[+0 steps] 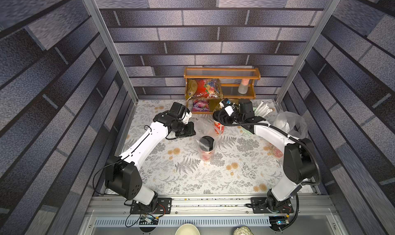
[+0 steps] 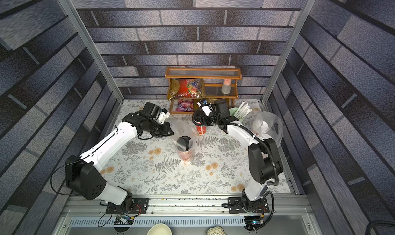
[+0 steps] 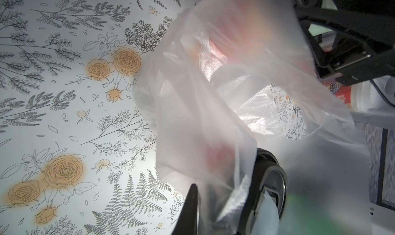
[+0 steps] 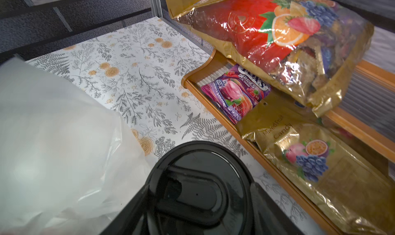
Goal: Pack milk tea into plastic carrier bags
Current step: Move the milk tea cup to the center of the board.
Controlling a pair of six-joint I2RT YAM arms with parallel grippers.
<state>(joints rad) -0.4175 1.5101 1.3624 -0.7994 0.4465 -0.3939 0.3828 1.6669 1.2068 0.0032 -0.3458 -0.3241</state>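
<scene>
My left gripper (image 1: 192, 131) was pinched together on the rim of a clear carrier bag (image 1: 203, 127), holding its mouth up near the middle of the flowered table (image 1: 213, 176). One red milk tea cup (image 1: 206, 146) with a black lid stood upright inside that bag. My right gripper (image 4: 201, 183) was clamped wide around a second black-lidded cup (image 1: 219, 128), just beside the bag's far side and in front of the wooden shelf (image 1: 222, 73). A second bag (image 1: 297, 122), holding white-lidded cups, sat by the table's right edge, well apart from both my grippers
</scene>
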